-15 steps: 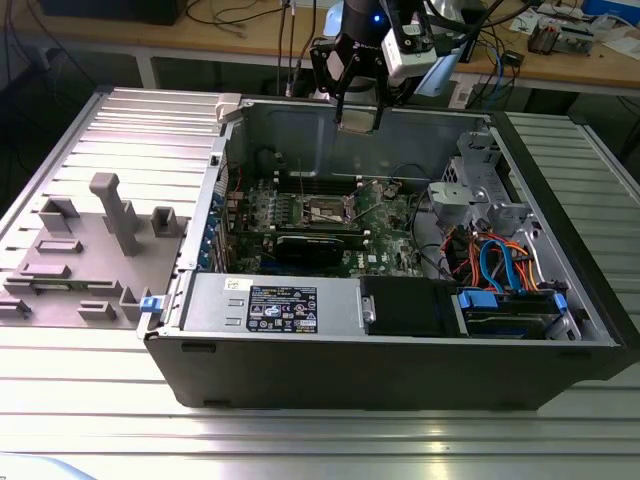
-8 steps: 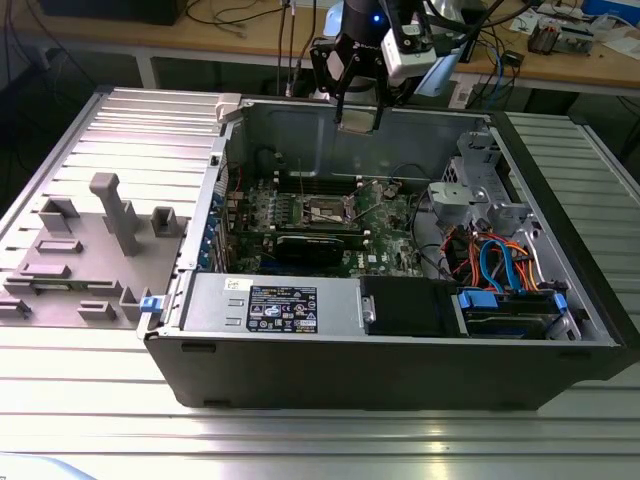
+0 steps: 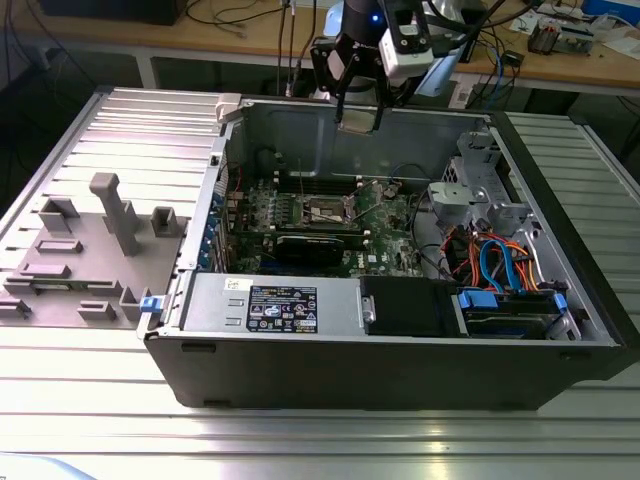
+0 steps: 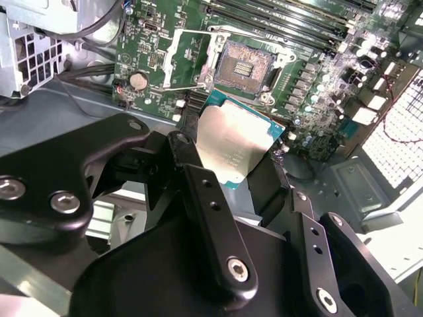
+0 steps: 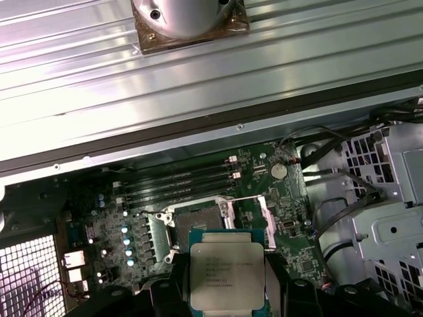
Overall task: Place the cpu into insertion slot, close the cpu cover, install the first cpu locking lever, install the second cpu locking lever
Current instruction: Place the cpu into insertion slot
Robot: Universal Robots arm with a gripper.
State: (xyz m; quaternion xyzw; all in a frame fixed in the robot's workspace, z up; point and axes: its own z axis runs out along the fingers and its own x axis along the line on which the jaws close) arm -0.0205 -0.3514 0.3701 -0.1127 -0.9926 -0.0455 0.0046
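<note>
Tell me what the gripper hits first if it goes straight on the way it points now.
Holding the chip, the gripper points down into the open case. Likely first contact is the open socket on the green board, or the board right beside it; depth is hard to judge.

You've got a ribbed silver metal table (image 3: 320, 440) running under everything, with light glaring off its near slats. On the exterior view's left, a grey fixture plate (image 3: 90, 250) with upright blocks sits on it. Far behind, a wooden workbench (image 3: 590, 65) carries loose cables (image 3: 222, 14), and its pale leg (image 3: 150, 70) drops into dark shadow beneath.
</note>
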